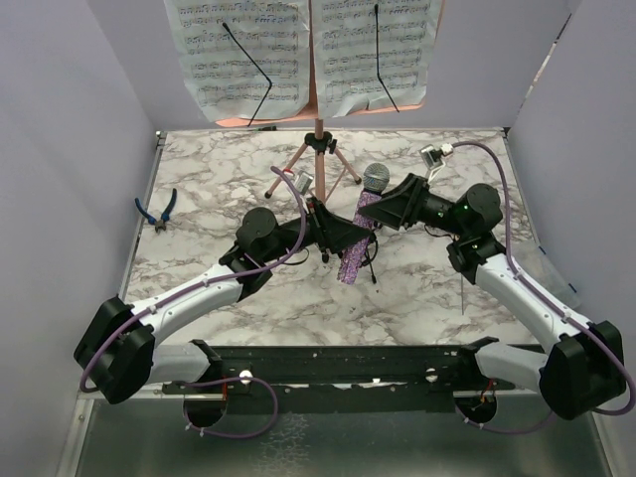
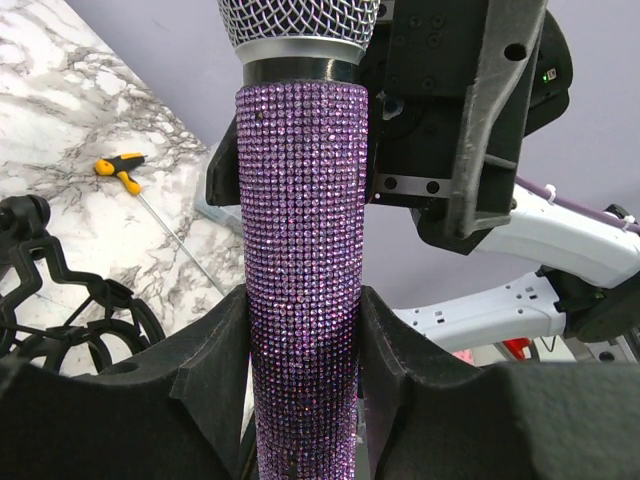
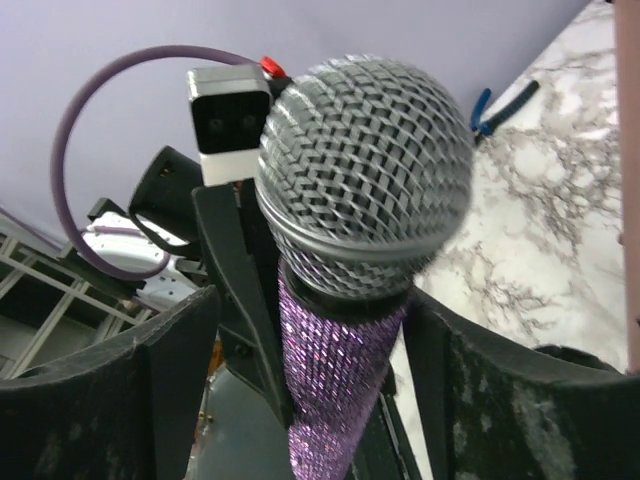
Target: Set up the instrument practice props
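Purple rhinestones in tight rows cover the barrel of the glittery purple microphone [image 2: 300,250], which ends in a black collar, a silver band and a round silver mesh head [image 3: 365,190]. It stands tilted over the middle of the grey-veined marble table [image 1: 417,288], head toward the back, in front of the pink music stand on tripod legs [image 1: 318,164]. The stand carries two white sheet-music pages [image 1: 248,55] pinned by thin black arms.

The left gripper [image 2: 303,330] pinches the barrel low down, with both black pads pressed flat against the stones. The right gripper [image 3: 310,340] straddles the barrel just below the head, its jaws spread; a gap shows on one side at least.

A black ring-shaped shock-mount with zigzag bands [image 2: 55,300] sits just beside the left gripper. A yellow-handled screwdriver [image 2: 120,168] lies on the marble beyond it, and blue-handled pliers [image 1: 159,209] lie near the table's left edge.
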Motion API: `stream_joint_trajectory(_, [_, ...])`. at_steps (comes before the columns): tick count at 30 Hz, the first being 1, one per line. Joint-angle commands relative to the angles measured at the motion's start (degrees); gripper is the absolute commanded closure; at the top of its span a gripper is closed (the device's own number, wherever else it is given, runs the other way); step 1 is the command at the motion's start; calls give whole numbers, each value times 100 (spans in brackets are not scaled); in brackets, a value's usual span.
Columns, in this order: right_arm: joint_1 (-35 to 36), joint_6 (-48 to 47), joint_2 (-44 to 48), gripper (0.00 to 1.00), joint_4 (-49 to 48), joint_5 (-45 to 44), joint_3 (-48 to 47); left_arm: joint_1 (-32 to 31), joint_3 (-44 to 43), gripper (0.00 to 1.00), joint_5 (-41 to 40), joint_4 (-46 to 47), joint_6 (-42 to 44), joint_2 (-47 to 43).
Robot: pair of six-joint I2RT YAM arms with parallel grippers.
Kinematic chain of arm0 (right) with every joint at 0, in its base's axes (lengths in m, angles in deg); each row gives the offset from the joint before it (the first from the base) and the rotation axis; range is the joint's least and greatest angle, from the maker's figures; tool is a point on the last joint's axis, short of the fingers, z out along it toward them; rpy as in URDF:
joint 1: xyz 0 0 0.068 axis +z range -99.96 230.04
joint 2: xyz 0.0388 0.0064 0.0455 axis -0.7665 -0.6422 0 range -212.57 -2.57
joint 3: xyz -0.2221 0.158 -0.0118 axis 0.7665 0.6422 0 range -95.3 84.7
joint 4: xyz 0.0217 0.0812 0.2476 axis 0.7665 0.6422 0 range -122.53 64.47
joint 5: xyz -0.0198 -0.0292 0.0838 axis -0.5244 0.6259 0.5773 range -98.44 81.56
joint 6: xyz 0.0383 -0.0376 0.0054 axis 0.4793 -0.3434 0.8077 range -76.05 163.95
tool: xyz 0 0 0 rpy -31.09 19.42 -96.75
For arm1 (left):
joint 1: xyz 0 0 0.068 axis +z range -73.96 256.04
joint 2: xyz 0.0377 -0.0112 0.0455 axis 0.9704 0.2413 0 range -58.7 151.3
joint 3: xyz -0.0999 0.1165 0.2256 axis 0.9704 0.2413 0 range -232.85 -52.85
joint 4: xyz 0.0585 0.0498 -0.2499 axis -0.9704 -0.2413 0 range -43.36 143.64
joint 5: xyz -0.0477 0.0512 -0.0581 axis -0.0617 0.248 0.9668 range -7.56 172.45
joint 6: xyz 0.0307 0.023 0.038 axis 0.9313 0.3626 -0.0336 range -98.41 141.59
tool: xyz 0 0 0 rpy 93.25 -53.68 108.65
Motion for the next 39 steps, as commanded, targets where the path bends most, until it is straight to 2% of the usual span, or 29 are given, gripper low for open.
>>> stream_joint_trajectory(1, [183, 112, -210, 27, -570, -161, -285, 18, 62, 100, 195, 538, -145, 4])
stream_joint_trajectory(8, [302, 46, -354, 44, -467, -124, -295, 19, 80, 100, 166, 600, -163, -5])
stream_joint_trajectory(14, [302, -228, -270, 89, -8, -205, -372, 22, 105, 100, 158, 619, -145, -22])
stream_joint_trajectory(16, [302, -326, -223, 98, 162, -263, -397, 21, 144, 98, 140, 619, -111, -41])
stream_joint_trajectory(17, [303, -374, -188, 99, 230, -287, -412, 23, 161, 93, 115, 619, -93, -62])
stream_joint_trajectory(19, [302, -470, -95, 100, 365, -370, -417, 20, 202, 77, 59, 619, -93, -94])
stream_joint_trajectory(22, [302, -753, 70, 100, 720, -561, -445, 36, 231, 33, 60, 611, -91, -95])
stream_joint_trajectory(24, [298, -1025, 198, 100, 1145, -753, -521, 63, 253, 16, 71, 603, -115, -87])
stream_joint_trajectory(25, [301, -1173, 260, 100, 1351, -861, -569, 89, 271, 11, 77, 595, -155, -80])
stream_joint_trajectory(28, [302, -1527, 474, 100, 1864, -1265, -656, 192, 312, 5, 96, 540, -239, -61])
stream_joint_trajectory(34, [302, -2063, 824, 100, 2659, -1951, -818, 489, 514, 4, 50, 200, -226, -206])
stream_joint_trajectory(37, [302, -2330, 990, 99, 3001, -2283, -915, 553, 449, 3, -374, -823, 275, -418])
stream_joint_trajectory(39, [304, -2473, 1092, 99, 3180, -2504, -946, 561, 351, 3, -991, -1804, 710, -604])
